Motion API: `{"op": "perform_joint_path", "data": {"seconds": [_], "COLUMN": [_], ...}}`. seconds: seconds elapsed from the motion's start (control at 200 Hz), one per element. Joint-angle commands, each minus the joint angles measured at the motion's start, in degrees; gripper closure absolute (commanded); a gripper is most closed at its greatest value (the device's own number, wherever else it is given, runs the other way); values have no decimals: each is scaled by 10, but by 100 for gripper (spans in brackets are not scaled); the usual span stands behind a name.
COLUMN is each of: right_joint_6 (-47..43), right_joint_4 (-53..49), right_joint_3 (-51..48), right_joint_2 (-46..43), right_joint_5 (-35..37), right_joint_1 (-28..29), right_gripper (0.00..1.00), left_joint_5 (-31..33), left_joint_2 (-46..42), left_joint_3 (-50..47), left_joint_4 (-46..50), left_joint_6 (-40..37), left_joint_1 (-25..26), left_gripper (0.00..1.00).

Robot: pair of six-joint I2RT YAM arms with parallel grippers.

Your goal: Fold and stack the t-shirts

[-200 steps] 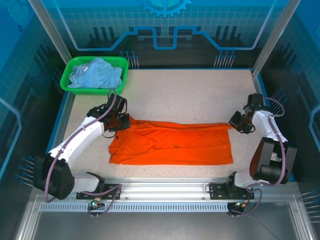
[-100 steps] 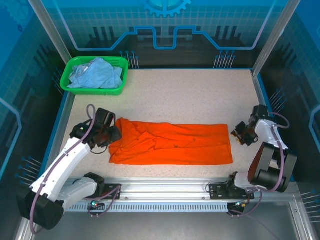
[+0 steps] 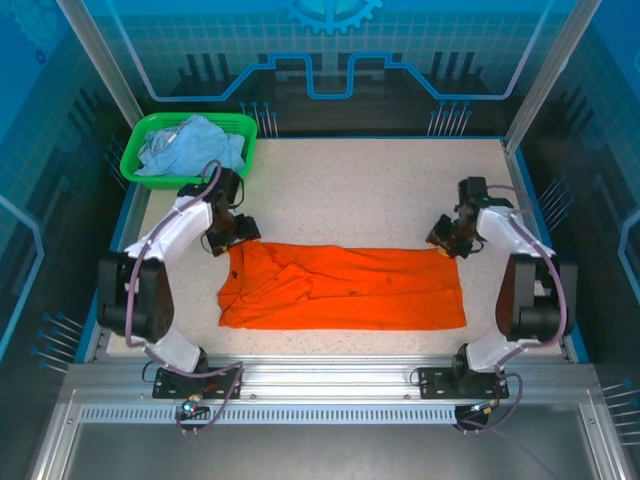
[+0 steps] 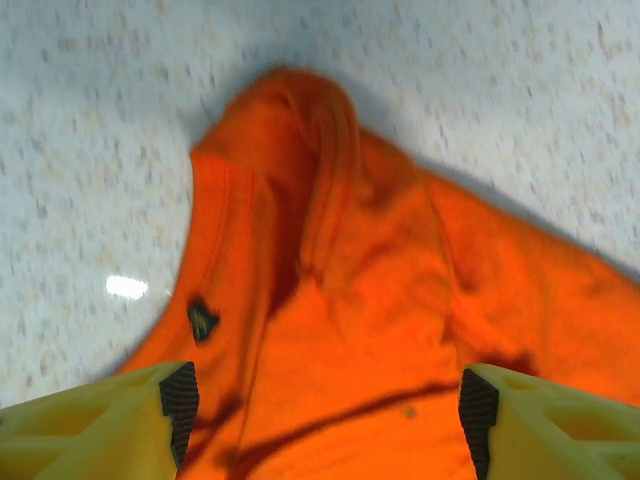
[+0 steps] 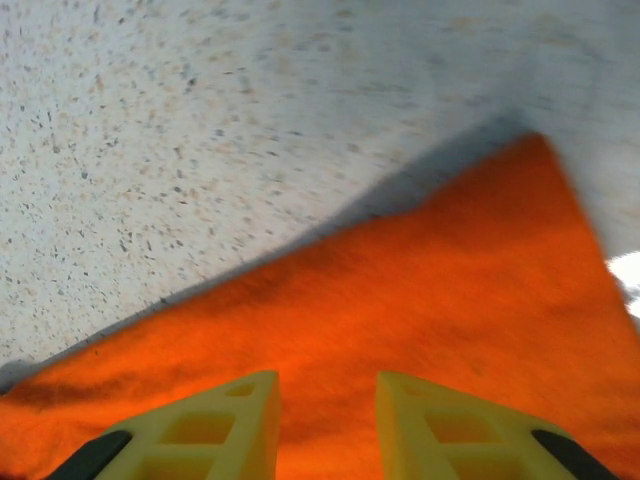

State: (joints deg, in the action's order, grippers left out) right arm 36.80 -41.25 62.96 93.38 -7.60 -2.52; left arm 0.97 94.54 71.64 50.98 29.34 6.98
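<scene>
The orange t-shirt [image 3: 345, 290] lay folded into a long band across the near middle of the tabletop [image 3: 370, 190]. Since half a second earlier, the left gripper [image 3: 240, 232] had moved from the shirt's left end to its far left corner, fingers wide apart above the cloth. The right gripper [image 3: 445, 240] had moved in from beside the right edge to the far right corner, fingers slightly apart. The pale blue t-shirt [image 3: 190, 145] sat bunched in the green basket [image 3: 135, 170].
</scene>
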Motion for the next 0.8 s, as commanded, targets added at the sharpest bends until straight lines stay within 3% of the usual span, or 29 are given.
{"op": "perform_joint_path", "data": {"seconds": [0.0,0.265,0.725,0.795], "right_joint_6": [-7,-8,-2,2], "right_joint_4": [-3,11,17,18], "right_joint_3": [27,53,58,56], "right_joint_2": [45,115,159,158], "right_joint_5": [2,-15,-25,-25], "right_joint_1": [10,10,-15,-18], "right_gripper": [68,67,68,68], "left_joint_5": [-30,-159,-143,-127], "left_joint_2": [46,103,142,139], "left_joint_3": [41,69,67,71], "left_joint_4": [8,-60,-61,-46], "left_joint_6": [-49,-19,-33,-42], "left_joint_1": [-38,-56,-56,-56], "left_gripper": [30,45,54,45]}}
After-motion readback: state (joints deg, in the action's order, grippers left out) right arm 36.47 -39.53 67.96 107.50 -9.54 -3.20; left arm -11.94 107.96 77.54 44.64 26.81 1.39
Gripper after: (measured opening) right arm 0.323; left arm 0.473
